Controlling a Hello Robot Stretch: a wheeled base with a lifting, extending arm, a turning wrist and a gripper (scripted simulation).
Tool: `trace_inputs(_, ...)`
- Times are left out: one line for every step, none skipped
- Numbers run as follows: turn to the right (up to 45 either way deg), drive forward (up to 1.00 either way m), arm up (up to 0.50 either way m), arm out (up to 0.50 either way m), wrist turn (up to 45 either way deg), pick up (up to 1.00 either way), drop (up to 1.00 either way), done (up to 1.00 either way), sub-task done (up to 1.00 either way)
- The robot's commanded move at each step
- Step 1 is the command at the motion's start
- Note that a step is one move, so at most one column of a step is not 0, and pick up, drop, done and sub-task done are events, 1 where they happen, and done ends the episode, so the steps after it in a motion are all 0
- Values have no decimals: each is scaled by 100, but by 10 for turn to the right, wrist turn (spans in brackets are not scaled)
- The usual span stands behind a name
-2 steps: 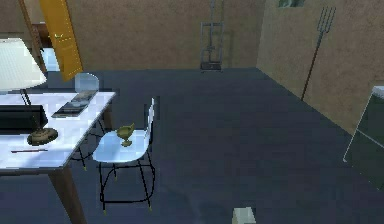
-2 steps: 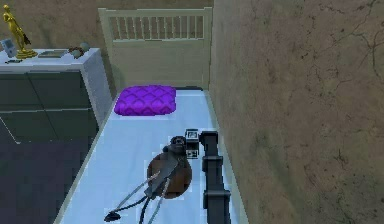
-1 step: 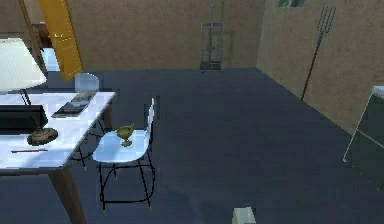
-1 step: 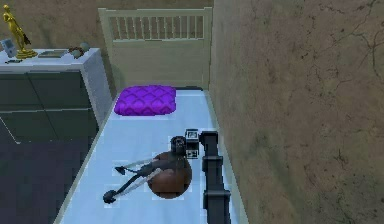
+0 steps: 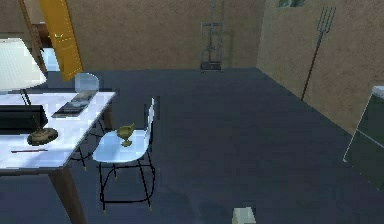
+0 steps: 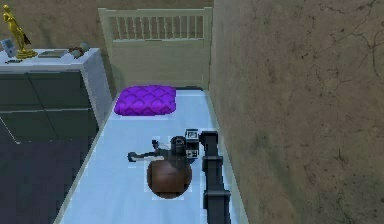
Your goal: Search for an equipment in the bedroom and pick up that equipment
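A round dark brown ball (image 6: 168,176) lies on the pale blue bed (image 6: 110,180) in the arm side view, toward the bed's near right part. My arm's dark bar (image 6: 215,190) rises beside it, and the gripper (image 6: 141,156) reaches left just above the ball, its thin fingers over the bedsheet. The ball rests on the bed right at the gripper, so I cannot tell whether the gripper holds anything.
A purple pillow (image 6: 146,99) lies by the slatted headboard (image 6: 160,28). A grey dresser (image 6: 50,95) with a gold statuette (image 6: 14,34) stands left of the bed. In the forward view are a white table (image 5: 75,125), a white chair (image 5: 128,150), an orange door (image 5: 60,35) and a pitchfork (image 5: 318,50) leaning on the wall.
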Motion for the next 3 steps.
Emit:
trace_inputs(0,0,0,0,210,0,0,0,0)
trace_inputs(0,0,-30,0,0,0,0,0,0)
trace_inputs(0,0,0,0,0,100,0,0,0)
